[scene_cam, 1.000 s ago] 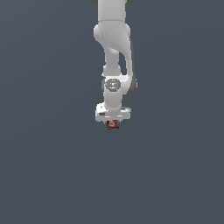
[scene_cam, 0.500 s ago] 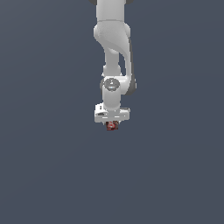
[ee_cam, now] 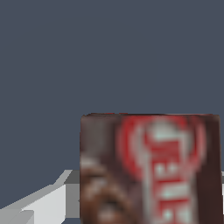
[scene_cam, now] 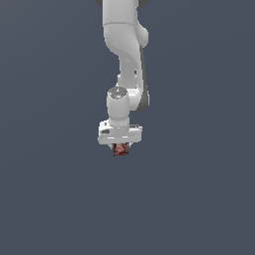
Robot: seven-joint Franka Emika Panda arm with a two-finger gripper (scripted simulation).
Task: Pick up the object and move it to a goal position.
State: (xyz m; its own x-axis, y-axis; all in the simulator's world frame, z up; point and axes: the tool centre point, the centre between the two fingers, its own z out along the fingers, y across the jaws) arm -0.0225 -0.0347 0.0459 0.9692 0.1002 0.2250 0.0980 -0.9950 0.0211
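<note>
The object (scene_cam: 121, 149) is a small dark-red box. It sits between the fingers under the white hand of my gripper (scene_cam: 120, 148) and is narrower than the hand. The fingers themselves are mostly hidden in the exterior view. In the wrist view the box (ee_cam: 148, 170) fills the near field, dark red-brown with a red and whitish label, blurred. A light grey finger (ee_cam: 43, 203) shows beside it. My gripper is shut on the box. The arm hangs down from the top of the exterior view.
A uniform dark grey-blue surface (scene_cam: 50, 199) surrounds the arm on all sides in both views. No other objects, edges or goal marker show.
The gripper with the box has shifted a little toward the exterior view's left and slightly lower. The box stays held.
</note>
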